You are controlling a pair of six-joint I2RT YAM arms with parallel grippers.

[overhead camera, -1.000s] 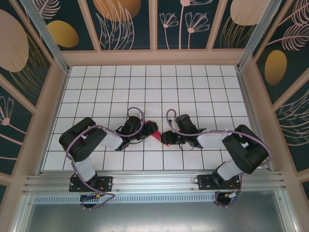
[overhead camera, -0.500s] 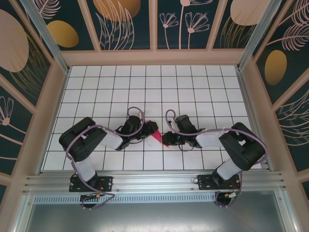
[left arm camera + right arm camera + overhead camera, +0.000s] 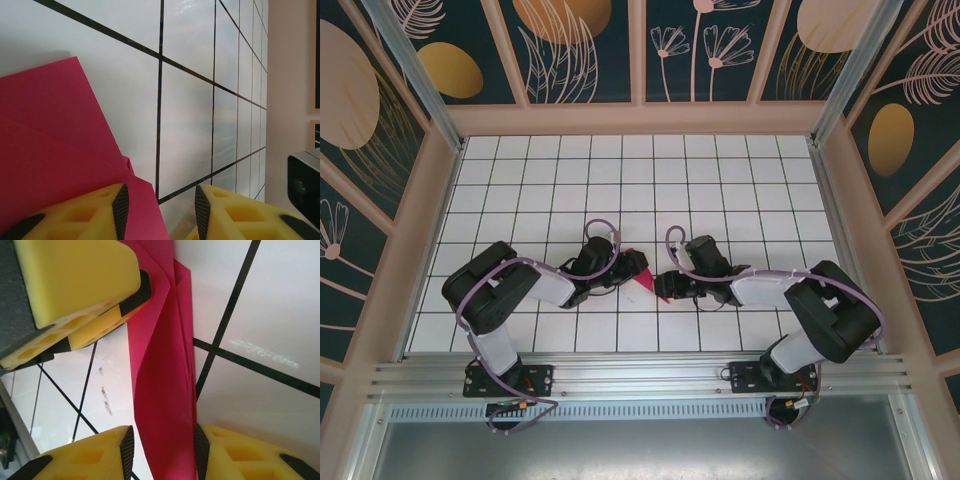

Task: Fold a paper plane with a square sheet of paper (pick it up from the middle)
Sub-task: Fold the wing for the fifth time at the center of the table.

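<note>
The square sheet of paper [image 3: 647, 283] is magenta-red and creased into a narrow, layered wedge on the white tiles between my two grippers. My left gripper [image 3: 639, 270] stands open over its left end. In the left wrist view the paper [image 3: 60, 150] runs under the left finger, and the left gripper [image 3: 161, 211] has bare tile in the rest of its gap. My right gripper [image 3: 666, 289] is open around the other end. In the right wrist view the folded paper [image 3: 165, 390] lies against the right pad of the right gripper [image 3: 164, 452], clear of the left pad. The left gripper [image 3: 142, 292] rests on the paper's far end.
The tiled table [image 3: 620, 180] is boxed in by dark teal plant-print walls [image 3: 640, 118] at the back and sides. An aluminium rail [image 3: 640, 375] runs along the near edge. The right arm's black body [image 3: 304, 187] shows close beside the left gripper.
The right gripper pushed slightly left against the paper half a second ago and has drawn back a little, jaws apart. The left arm and its gripper have stayed put.
</note>
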